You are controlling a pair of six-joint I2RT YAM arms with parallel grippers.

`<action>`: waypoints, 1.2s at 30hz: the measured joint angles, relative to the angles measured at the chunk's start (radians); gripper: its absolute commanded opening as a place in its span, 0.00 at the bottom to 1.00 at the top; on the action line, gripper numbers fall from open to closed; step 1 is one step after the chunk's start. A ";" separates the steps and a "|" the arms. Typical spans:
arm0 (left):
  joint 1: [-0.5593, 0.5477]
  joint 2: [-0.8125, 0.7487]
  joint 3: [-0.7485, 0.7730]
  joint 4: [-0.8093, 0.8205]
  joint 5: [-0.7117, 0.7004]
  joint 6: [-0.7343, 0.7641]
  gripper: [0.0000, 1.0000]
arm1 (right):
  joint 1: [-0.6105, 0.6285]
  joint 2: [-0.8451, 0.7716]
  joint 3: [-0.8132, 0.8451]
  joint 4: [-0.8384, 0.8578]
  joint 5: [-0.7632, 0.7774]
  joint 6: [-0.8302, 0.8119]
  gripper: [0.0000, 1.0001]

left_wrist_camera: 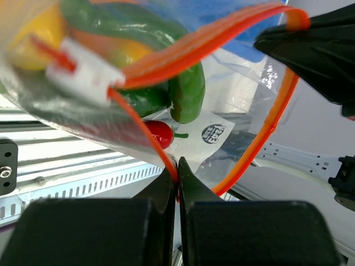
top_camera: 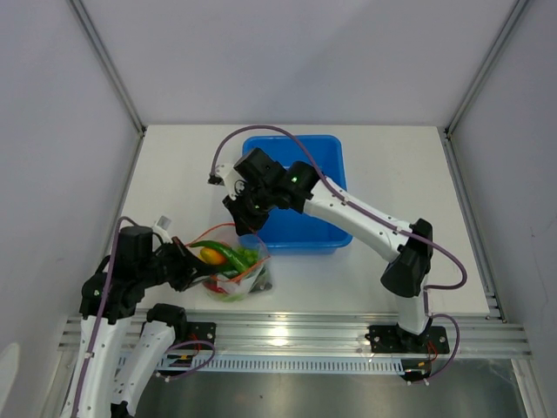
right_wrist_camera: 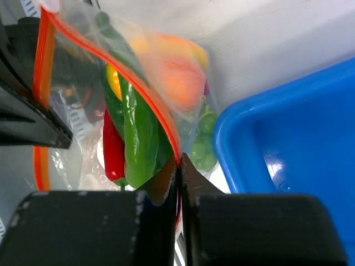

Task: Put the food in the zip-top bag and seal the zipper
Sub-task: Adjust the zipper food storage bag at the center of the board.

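plainly, left pincer (left_wrist_camera: pixel 177 172) and right pincer (right_wrist_camera: pixel 179 166) each clamp the zipper (left_wrist_camera: pixel 211 43); food (right_wrist_camera: pixel 138 138) sits inside the zip-top bag (left_wrist_camera: pixel 244 83).

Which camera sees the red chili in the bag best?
The right wrist view: the red chili shows nearly full length beside the green pepper. The left wrist view shows only its end; from the top it is too small to tell.

Clear, crinkly, glossy plastic zip-top bag (left_wrist_camera: pixel 244 83); smooth orange-red plastic zipper (left_wrist_camera: pixel 272 124); shiny green pepper (right_wrist_camera: pixel 138 138); glossy blue plastic bin (right_wrist_camera: pixel 288 149); matt white worktop (top_camera: pixel 392 148); brushed metal rail (top_camera: pixel 305 335).
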 measured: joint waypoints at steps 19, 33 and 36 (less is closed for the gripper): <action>-0.016 0.127 0.235 -0.050 -0.067 0.140 0.01 | 0.074 -0.291 -0.211 -0.055 -0.177 0.251 0.00; -0.294 0.236 0.032 0.282 -0.038 0.137 0.01 | 0.122 -0.465 -0.652 0.241 -0.257 0.451 0.00; -0.296 0.220 -0.023 0.312 -0.069 0.138 0.01 | 0.133 -0.465 -0.678 0.302 -0.239 0.466 0.13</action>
